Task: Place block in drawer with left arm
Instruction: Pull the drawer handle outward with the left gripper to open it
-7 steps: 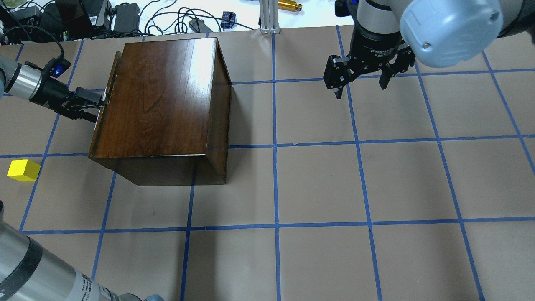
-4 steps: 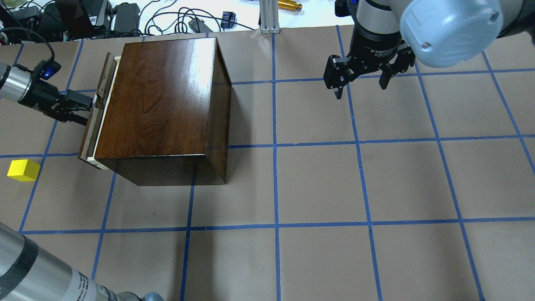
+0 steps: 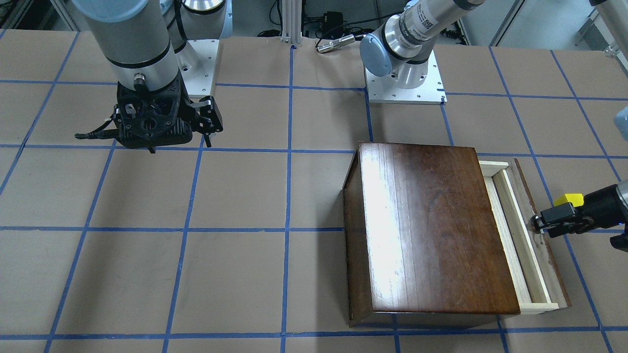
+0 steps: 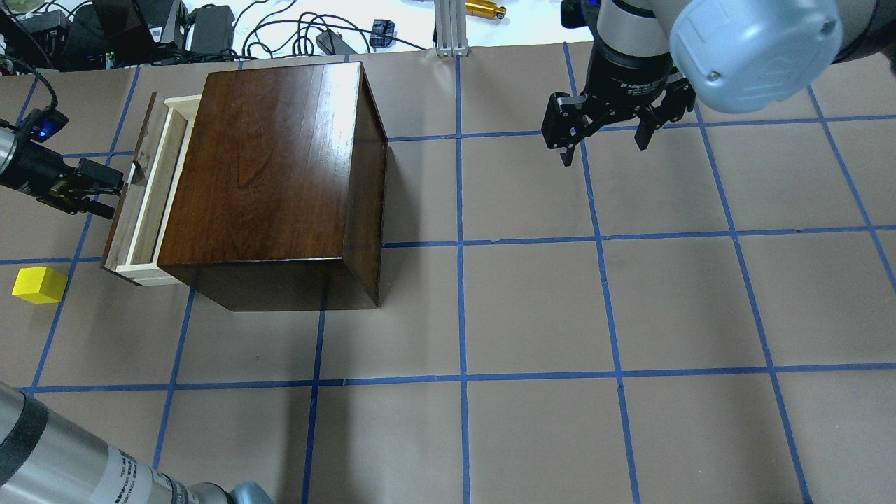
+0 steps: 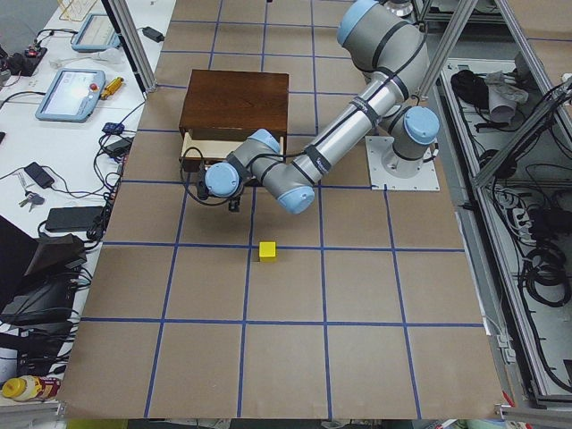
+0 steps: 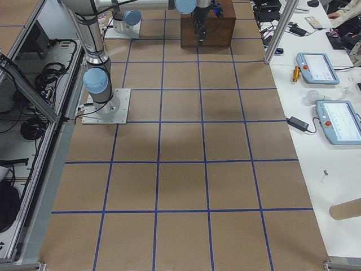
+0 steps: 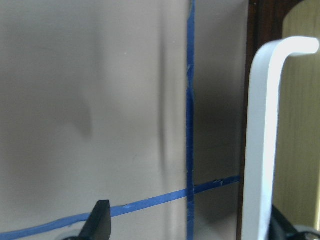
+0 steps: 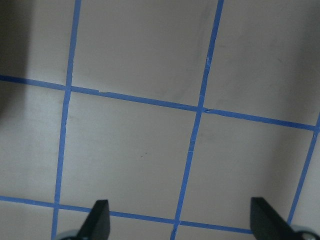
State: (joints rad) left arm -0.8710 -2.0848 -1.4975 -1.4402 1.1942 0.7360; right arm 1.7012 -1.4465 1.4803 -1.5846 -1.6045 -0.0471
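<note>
The yellow block (image 4: pixel 40 285) lies on the table near the left edge, in front of the drawer's corner; it also shows in the front view (image 3: pixel 569 199) and the left view (image 5: pixel 267 251). The pale drawer (image 4: pixel 143 203) stands partly pulled out of the dark brown box (image 4: pixel 273 168). My left gripper (image 4: pixel 114 196) is open at the drawer's front panel. In the left wrist view (image 7: pixel 192 225) the metal pull (image 7: pixel 262 140) stands between the fingers, close to one of them. My right gripper (image 4: pixel 603 150) is open and empty, hovering at the far right.
Cables and electronics (image 4: pixel 140 28) lie beyond the table's far edge, beside an aluminium post (image 4: pixel 448 28). Blue tape lines grid the brown table (image 4: pixel 532 308). The left arm's near link (image 4: pixel 63 462) crosses the bottom left corner.
My left gripper has moved left, and the drawer has come out of the box with it, from nearly shut to partly open. The block and the right arm have not moved.
</note>
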